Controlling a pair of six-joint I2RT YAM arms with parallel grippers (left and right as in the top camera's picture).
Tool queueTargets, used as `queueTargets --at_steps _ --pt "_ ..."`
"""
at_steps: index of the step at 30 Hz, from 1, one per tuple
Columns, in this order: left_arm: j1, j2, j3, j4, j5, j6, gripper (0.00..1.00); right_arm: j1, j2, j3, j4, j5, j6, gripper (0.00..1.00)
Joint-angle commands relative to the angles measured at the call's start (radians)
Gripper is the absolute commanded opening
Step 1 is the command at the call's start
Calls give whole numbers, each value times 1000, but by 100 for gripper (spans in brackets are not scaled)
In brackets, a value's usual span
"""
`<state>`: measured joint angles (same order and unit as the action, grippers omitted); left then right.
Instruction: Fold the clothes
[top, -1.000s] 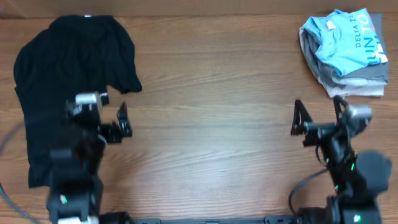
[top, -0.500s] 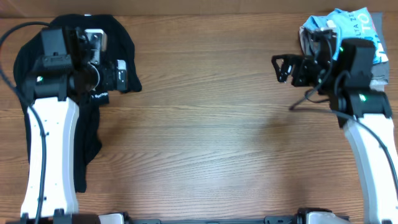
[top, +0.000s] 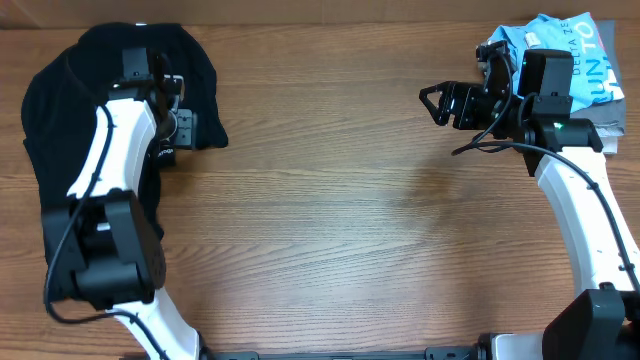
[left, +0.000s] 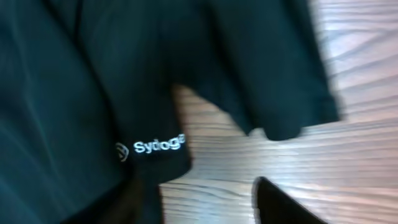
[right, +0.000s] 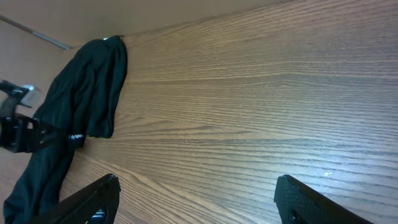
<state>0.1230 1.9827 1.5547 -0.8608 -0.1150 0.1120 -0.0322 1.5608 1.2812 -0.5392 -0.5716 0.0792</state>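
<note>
Two arms at the opening of a fold. One black shirt (top: 90, 90) lies crumpled and unspread on the counter (top: 330, 230), beneath and to the outer side of the left fingers (top: 188, 126).

Left wrist view: these fingers are spread, with bare wood between them and nothing pinched. A loose fabric edge lies just ahead of them, and the cloth there carries white lettering (left: 159, 145). The view is blurred, so it cannot be told whether they touch the cloth.

The right fingers (top: 440, 102) are likewise spread wide and hold nothing. They hang above bare counter, with the shirt far ahead of them across the wood and a stack of folded shirts (top: 560, 70) behind them.

Step in hand, as judged: approach for a first grasp, before any flattening. The next move calls for the left fingers to descend on the near edge and close on a single layer. The right fingers would cross to an opposite edge so that the shirt can be drawn out flat. A pinch through bunched layers would likely drag the heap rather than open it.
</note>
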Motion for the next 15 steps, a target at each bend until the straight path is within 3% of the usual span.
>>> queueTargets --at_steps 1,11,15 --pt "17 63 18 6 -93 -76 47 -3 1 27 -6 -6 0 84" --pt "48 182 18 81 -103 -82 41 -2 1 27 -27 -6 0 82" --pt "47 188 18 121 -98 -83 14 -3 1 27 -27 -6 0 77"
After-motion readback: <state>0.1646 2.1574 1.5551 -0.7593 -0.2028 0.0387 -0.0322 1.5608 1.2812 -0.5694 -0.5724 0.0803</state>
